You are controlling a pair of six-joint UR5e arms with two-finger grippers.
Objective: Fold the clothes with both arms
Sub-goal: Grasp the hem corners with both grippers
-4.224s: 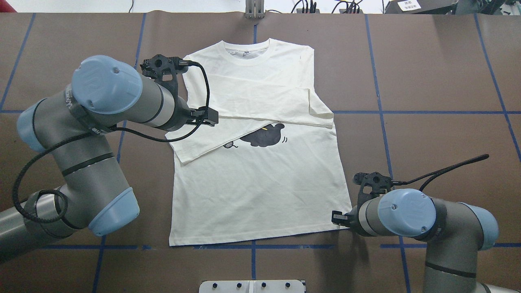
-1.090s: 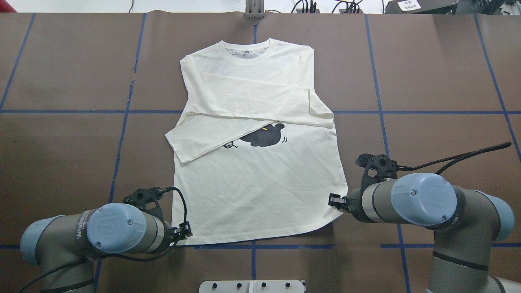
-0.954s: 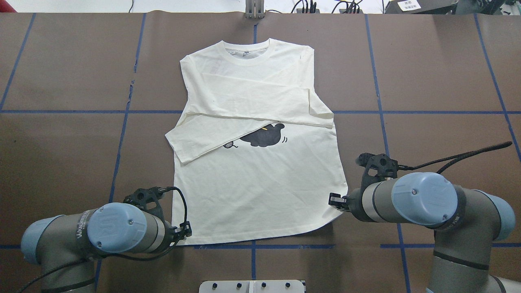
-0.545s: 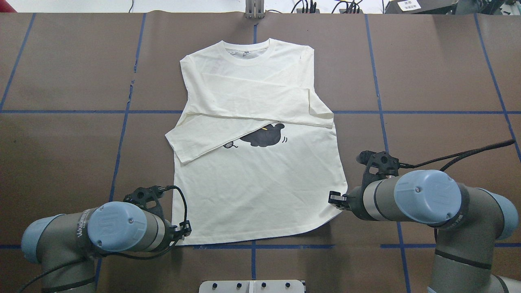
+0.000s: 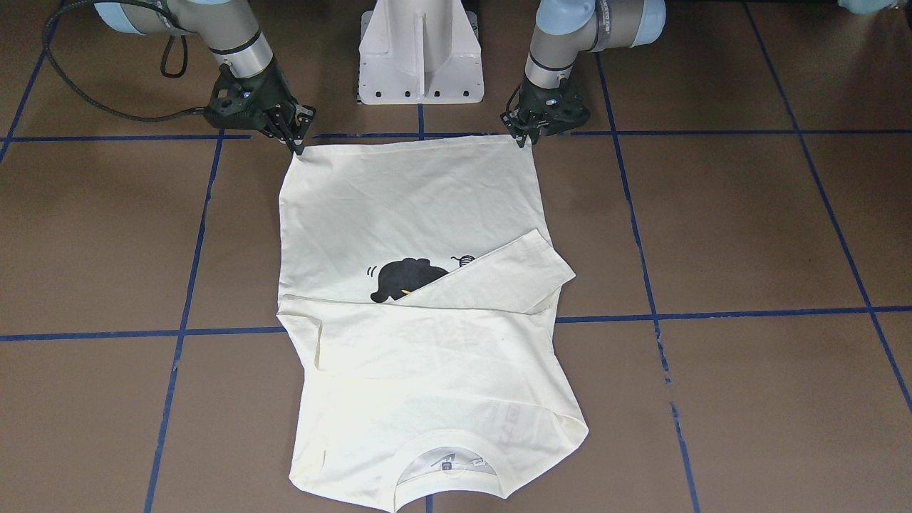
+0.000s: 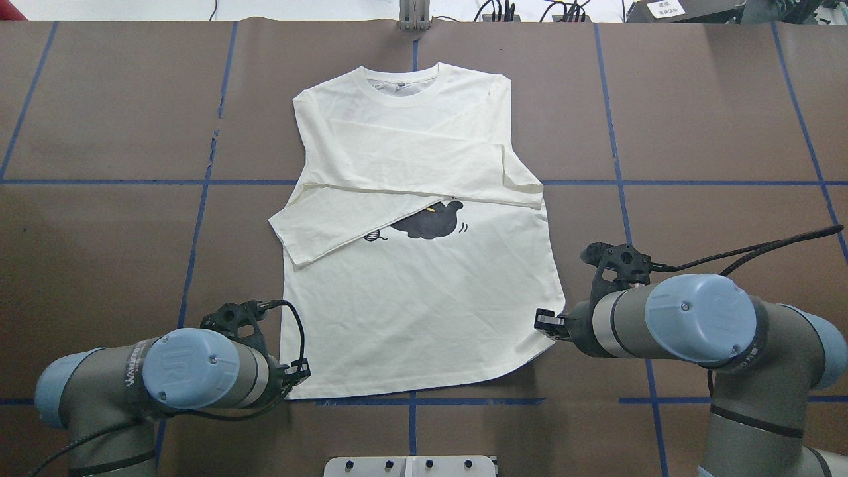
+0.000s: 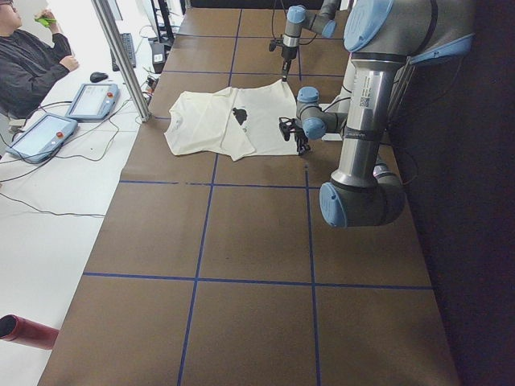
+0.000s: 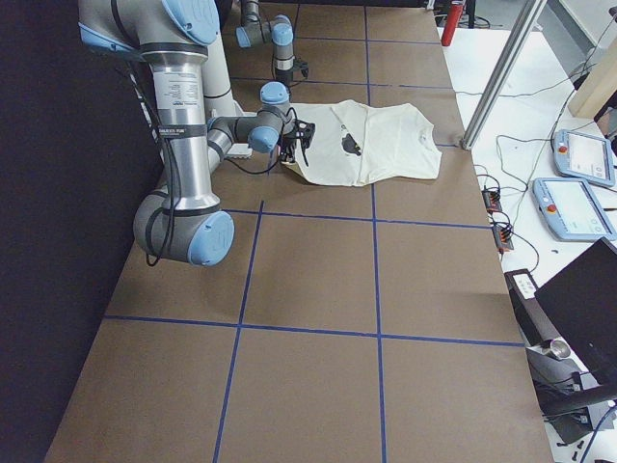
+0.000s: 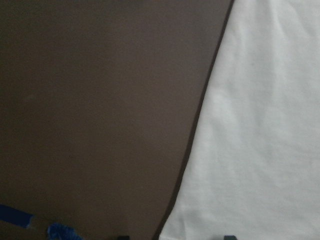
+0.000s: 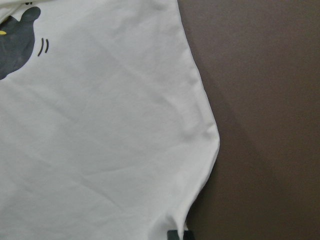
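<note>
The cream shirt (image 6: 424, 298) lies flat on the brown table, collar far from me, both sleeves folded across the chest and half covering the black cat print (image 6: 427, 222). The red lettering is hidden. My left gripper (image 6: 303, 379) is at the hem's near left corner; in the left wrist view its fingertips stand a little apart over the shirt's edge (image 9: 260, 125). My right gripper (image 6: 542, 320) is shut on the hem's near right corner, which is drawn up off the table; the right wrist view shows the cloth (image 10: 100, 125) pinched there. In the front view the left gripper (image 5: 526, 139) and right gripper (image 5: 296, 146) sit at the hem corners.
The white pedestal base (image 5: 420, 57) stands just behind the hem. Blue tape lines (image 6: 192, 265) grid the table. An operator (image 7: 32, 64), teach pendants (image 7: 88, 100) and a metal post (image 7: 121, 56) are at the far side.
My left arm has moved from the folded sleeve down to the hem's near left corner. My right gripper has drawn the near right corner slightly up and inward.
</note>
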